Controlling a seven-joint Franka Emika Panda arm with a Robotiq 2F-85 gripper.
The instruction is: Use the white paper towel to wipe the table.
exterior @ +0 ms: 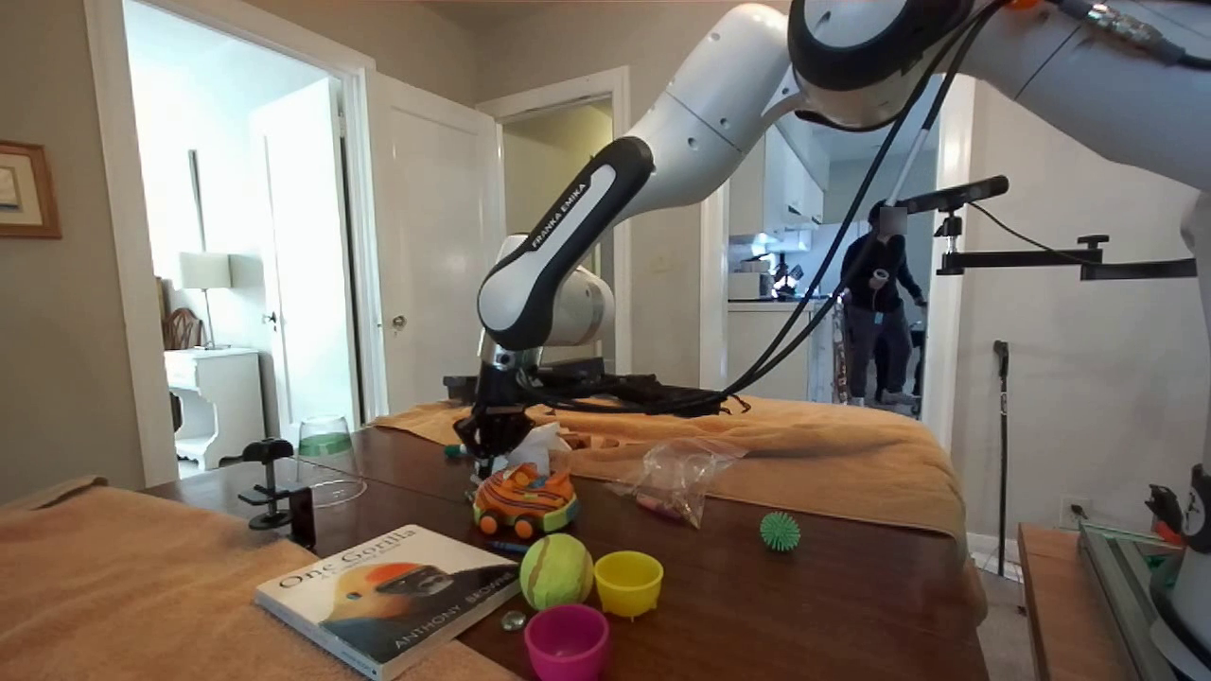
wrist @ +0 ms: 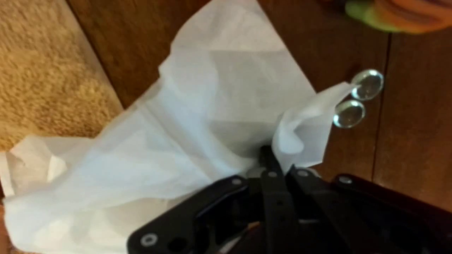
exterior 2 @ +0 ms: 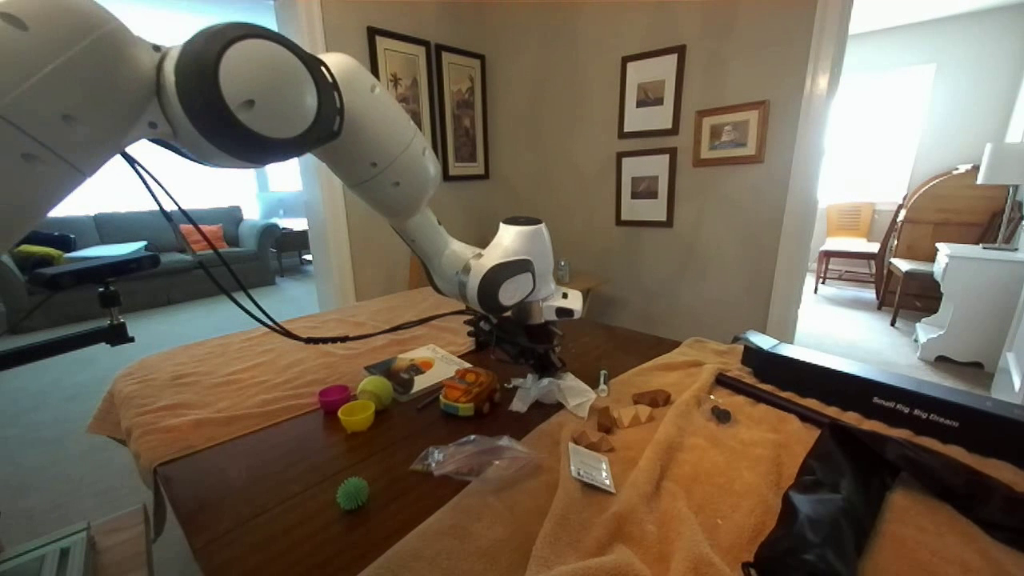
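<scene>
The white paper towel (wrist: 197,116) is a crumpled sheet spread across the wrist view, its lower left part over the tan cloth. It also shows in both exterior views (exterior: 539,445) (exterior 2: 552,390), beside the orange toy car. My gripper (wrist: 279,164) is shut on a pinched fold of it, low over the table. In the exterior views the gripper (exterior: 486,459) (exterior 2: 548,368) points down at the towel; its fingertips are hard to make out there. The dark brown glossy table (exterior: 757,605) (exterior 2: 264,496) lies beneath, also in the wrist view (wrist: 416,141).
The orange toy car (exterior: 525,499) stands close to the gripper. Two clear glass beads (wrist: 367,84) lie by the towel's edge. A book (exterior: 393,591), tennis ball (exterior: 556,571), yellow cup (exterior: 629,582), pink cup (exterior: 568,643), plastic bag (exterior 2: 476,458) and green spiky ball (exterior 2: 352,494) lie around.
</scene>
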